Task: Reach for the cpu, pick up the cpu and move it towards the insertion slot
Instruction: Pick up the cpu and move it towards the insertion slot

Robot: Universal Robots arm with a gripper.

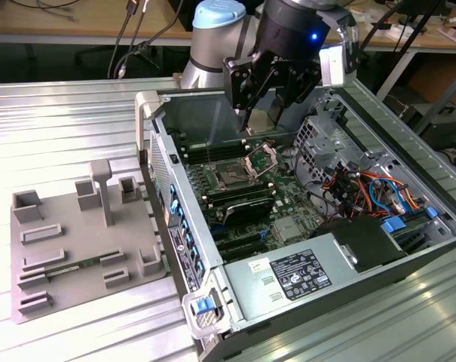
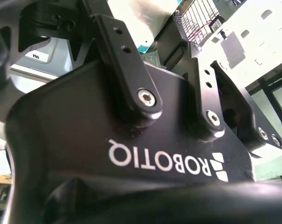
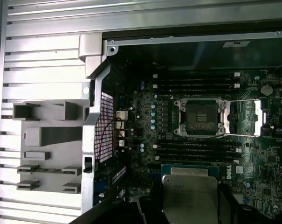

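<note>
My gripper (image 1: 261, 124) hangs over the open computer case, shut on the cpu (image 1: 261, 117), a small flat square chip with a pale metal top. In the first wrist view the cpu (image 3: 189, 198) sits between two dark fingers (image 3: 143, 210), above the green circuit board. The insertion slot (image 1: 231, 176) is a dark square socket in a silver frame, below the gripper and slightly toward the exterior view's left. Its hinged bracket (image 1: 262, 158) stands raised. In the first wrist view the insertion slot (image 3: 200, 116) lies uncovered, apart from the cpu, with long black memory slots (image 3: 199, 151) between them.
A grey tray (image 1: 32, 302) with upright plastic frames lies on the ribbed metal table at the exterior view's left. The case's side wall (image 1: 171, 204) separates the tray from the board. A power supply (image 1: 295, 275) and a drive cage with coloured cables (image 1: 363, 188) fill the case's right.
</note>
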